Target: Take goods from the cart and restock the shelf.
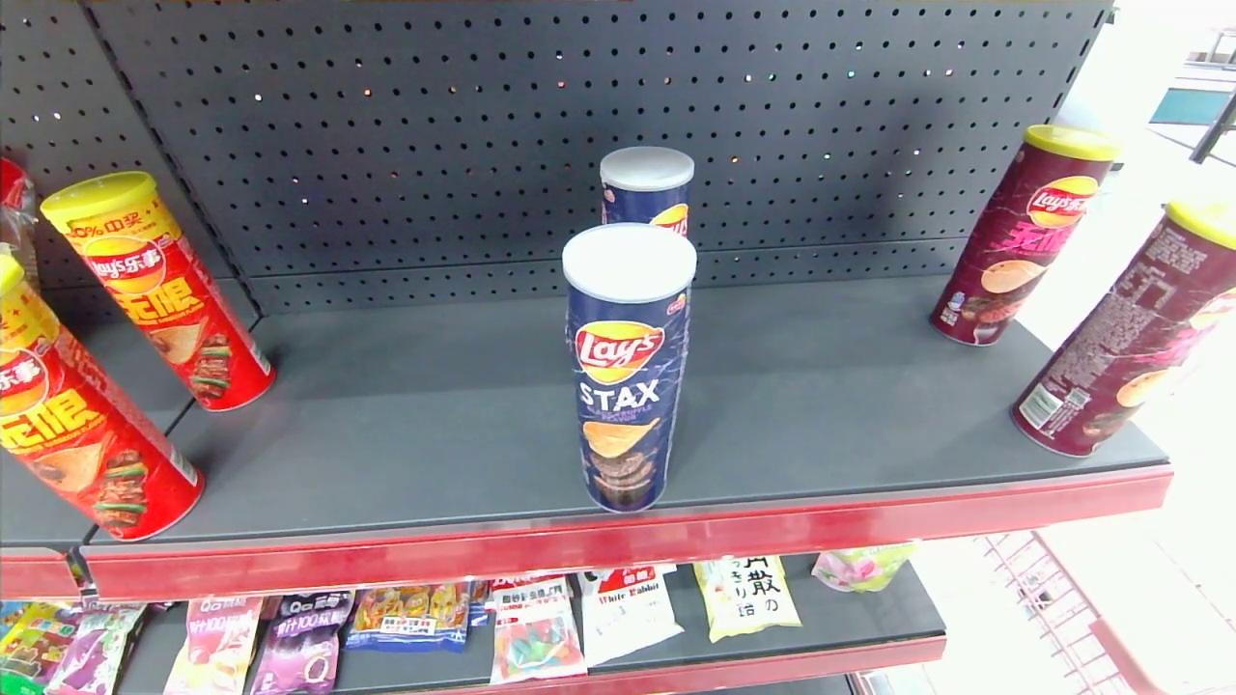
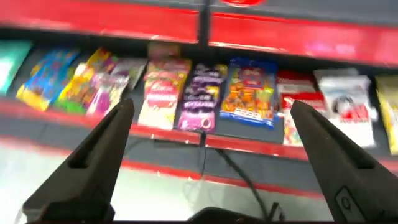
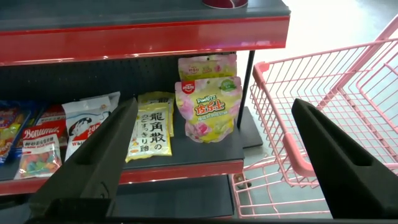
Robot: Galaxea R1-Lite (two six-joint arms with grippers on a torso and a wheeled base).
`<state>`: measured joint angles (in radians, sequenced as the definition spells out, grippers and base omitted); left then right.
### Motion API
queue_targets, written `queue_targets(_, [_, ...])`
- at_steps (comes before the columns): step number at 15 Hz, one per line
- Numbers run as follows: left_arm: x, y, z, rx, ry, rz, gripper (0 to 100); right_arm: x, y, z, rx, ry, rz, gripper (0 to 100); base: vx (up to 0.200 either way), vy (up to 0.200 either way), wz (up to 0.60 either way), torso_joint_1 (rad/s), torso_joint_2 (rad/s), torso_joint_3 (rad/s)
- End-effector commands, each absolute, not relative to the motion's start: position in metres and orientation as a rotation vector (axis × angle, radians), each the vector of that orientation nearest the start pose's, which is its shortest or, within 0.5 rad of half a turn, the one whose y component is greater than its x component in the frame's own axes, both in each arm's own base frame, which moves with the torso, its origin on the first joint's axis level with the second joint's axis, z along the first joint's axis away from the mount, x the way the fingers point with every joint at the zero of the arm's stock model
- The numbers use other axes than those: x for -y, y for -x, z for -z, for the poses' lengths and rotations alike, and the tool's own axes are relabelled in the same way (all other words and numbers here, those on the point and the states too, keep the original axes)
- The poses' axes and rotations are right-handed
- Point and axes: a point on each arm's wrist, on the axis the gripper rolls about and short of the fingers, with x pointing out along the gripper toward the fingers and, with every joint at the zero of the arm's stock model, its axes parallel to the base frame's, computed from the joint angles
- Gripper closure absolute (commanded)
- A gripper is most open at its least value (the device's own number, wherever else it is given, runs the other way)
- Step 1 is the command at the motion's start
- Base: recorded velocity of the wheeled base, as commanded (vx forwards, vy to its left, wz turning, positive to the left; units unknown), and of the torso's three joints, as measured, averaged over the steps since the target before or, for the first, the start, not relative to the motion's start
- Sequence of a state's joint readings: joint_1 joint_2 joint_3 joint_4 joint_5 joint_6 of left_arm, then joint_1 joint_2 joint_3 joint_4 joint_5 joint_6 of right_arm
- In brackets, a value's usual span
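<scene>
Two blue chip cans stand in a row on the grey shelf [image 1: 406, 415]: the front blue can [image 1: 626, 367] near the red front edge, the rear blue can [image 1: 646, 189] against the pegboard. My left gripper [image 2: 208, 155] is open and holds nothing, facing the lower shelf of snack bags [image 2: 205, 93]. My right gripper [image 3: 211, 158] is also open and holds nothing, low down before the lower shelf, with the pink cart [image 3: 323, 124] beside it.
Red chip cans [image 1: 154, 285] stand at the shelf's left, maroon cans [image 1: 1024, 236] at its right. Bare shelf lies either side of the blue cans. Snack bags [image 1: 541, 627] fill the lower shelf, with a green pouch [image 3: 207, 106] at its end.
</scene>
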<state>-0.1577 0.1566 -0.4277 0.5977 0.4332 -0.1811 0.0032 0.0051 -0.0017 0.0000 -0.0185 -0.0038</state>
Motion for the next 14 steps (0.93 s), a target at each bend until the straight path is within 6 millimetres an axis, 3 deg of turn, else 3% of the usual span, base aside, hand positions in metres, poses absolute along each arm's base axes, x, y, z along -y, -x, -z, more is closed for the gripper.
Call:
queue_targets(1, [-0.004, 0.021, -0.139, -0.434, 0.228, -0.481, 0, 0.000, 0.023, -0.076, -0.002, 0.003, 0.015, 0, 0.000, 0.000, 0.00, 0.000, 0.00, 0.000])
queue_targets(3, [-0.001, 0.030, -0.116, -0.277, 0.180, -0.241, 0, 0.000, 0.023, -0.076, -0.002, 0.002, 0.015, 0, 0.000, 0.000, 0.00, 0.000, 0.00, 0.000])
queue_targets(4, [0.000, 0.034, -0.086, -0.106, 0.029, 0.025, 0, 0.000, 0.023, -0.076, -0.002, 0.003, 0.015, 0, 0.000, 0.000, 0.00, 0.000, 0.00, 0.000])
queue_targets(5, [0.002, 0.030, -0.086, -0.042, -0.018, 0.100, 0, 0.000, 0.023, -0.076, -0.002, 0.003, 0.015, 0, 0.000, 0.000, 0.00, 0.000, 0.00, 0.000])
queue_targets(14, [0.002, 0.028, -0.084, -0.019, -0.011, 0.092, 0, 0.000, 0.023, -0.076, -0.003, 0.003, 0.015, 0, 0.000, 0.000, 0.00, 0.000, 0.00, 0.000])
